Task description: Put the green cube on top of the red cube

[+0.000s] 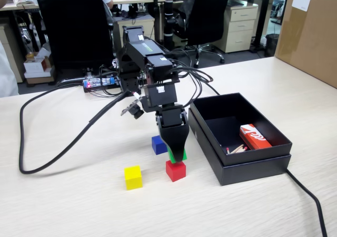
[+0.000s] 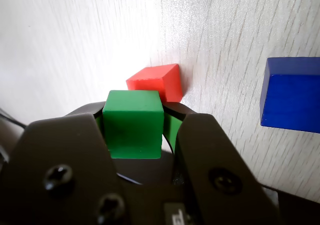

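My gripper is shut on the green cube and holds it directly above the red cube, which sits on the wooden table. In the fixed view the green cube is close over the red cube's top; I cannot tell if they touch. In the wrist view the green cube sits between the black jaws of my gripper, and the red cube shows just beyond it, partly hidden.
A blue cube sits just behind the red one, also in the wrist view. A yellow cube lies to the left. An open black box holding a red-and-white packet stands to the right. Black cables trail left.
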